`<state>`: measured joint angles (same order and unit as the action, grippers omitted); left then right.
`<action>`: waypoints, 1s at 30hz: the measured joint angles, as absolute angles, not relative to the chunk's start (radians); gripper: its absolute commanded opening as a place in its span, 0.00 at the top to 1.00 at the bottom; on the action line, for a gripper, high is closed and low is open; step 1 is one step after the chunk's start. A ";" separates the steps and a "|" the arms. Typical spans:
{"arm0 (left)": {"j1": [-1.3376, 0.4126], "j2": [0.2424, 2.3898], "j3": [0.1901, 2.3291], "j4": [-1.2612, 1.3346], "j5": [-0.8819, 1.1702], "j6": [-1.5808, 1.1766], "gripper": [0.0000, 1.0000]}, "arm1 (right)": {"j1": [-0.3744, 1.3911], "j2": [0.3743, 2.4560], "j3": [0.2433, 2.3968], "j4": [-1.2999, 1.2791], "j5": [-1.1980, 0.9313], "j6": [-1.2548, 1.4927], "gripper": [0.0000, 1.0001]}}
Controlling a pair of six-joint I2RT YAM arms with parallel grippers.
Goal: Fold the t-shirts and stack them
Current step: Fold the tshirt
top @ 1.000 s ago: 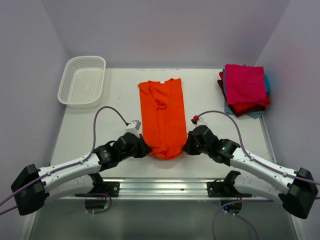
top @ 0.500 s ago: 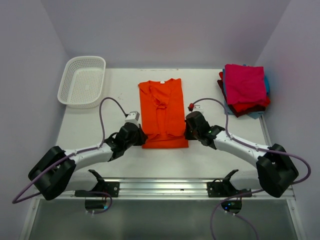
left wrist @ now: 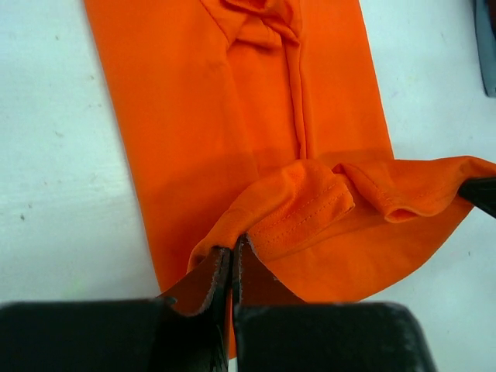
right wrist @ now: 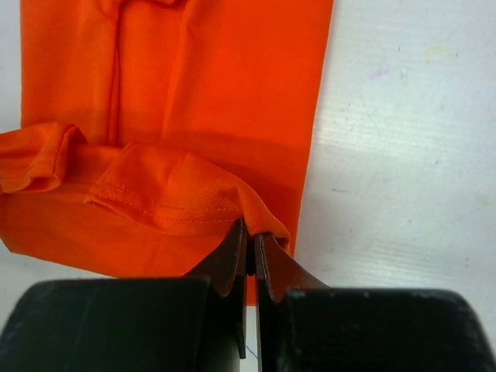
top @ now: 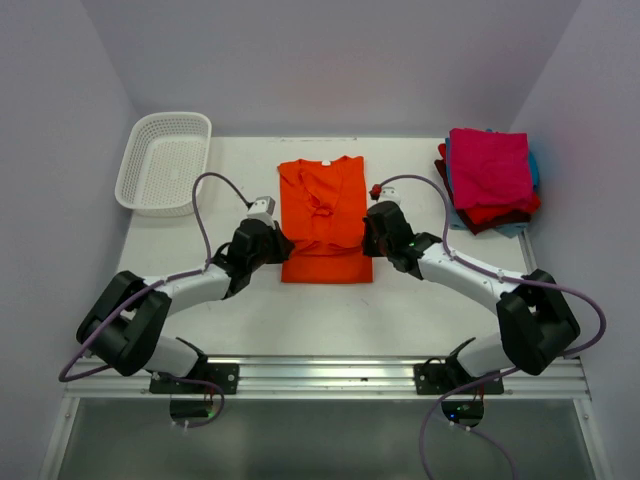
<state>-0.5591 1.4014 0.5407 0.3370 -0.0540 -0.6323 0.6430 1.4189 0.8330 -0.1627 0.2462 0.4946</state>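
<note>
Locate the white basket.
In the top view, the white basket sits in the far left corner of the table, left of the orange t-shirt.

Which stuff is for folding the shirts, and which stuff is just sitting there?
For the job: orange t-shirt, pile of folded t-shirts, left tool and right tool, both pinching the orange t-shirt's hem.
Just sitting there: white basket.

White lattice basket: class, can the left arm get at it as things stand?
Probably not yet: the left claw is shut on the lifted hem of the orange t-shirt. Nothing stands between it and the white lattice basket, so it likely could after letting go.
</note>
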 measured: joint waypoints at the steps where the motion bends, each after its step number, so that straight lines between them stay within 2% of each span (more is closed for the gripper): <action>1: -0.547 1.414 0.555 0.339 -0.044 -0.630 1.00 | 0.635 1.430 0.850 -0.161 0.246 0.489 1.00; 3: -0.517 1.452 0.591 0.343 -0.017 -0.623 0.96 | 0.616 1.463 0.893 -0.160 0.246 0.480 1.00; 4: -0.499 1.477 0.614 0.343 -0.002 -0.619 0.88 | 0.604 1.488 0.921 -0.159 0.246 0.477 0.92; 5: -0.480 1.507 0.640 0.343 0.014 -0.612 0.75 | 0.590 1.521 0.953 -0.159 0.245 0.476 0.65; 6: -0.460 1.542 0.672 0.342 0.032 -0.608 0.45 | 0.576 1.559 0.994 -0.167 0.246 0.476 0.30; 8: -0.417 1.628 0.755 0.336 0.067 -0.606 0.20 | 0.541 1.666 1.103 -0.170 0.246 0.471 0.02; 9: -0.393 1.671 0.799 0.335 0.083 -0.607 0.00 | 0.524 1.724 1.169 -0.184 0.245 0.471 0.01; 13: -0.308 1.719 0.882 0.326 0.117 -0.625 0.00 | 0.477 1.877 1.352 -0.217 0.245 0.456 0.01; 16: -0.269 1.666 0.889 0.316 0.121 -0.625 0.00 | 0.470 1.859 1.346 -0.232 0.245 0.451 0.01; 23: -0.271 1.467 0.815 0.315 0.210 -0.625 0.00 | 0.477 1.618 1.113 -0.233 0.219 0.447 0.01; 30: -0.287 1.435 0.624 0.202 0.352 -0.607 0.00 | 0.477 1.377 0.837 -0.188 0.061 0.507 0.01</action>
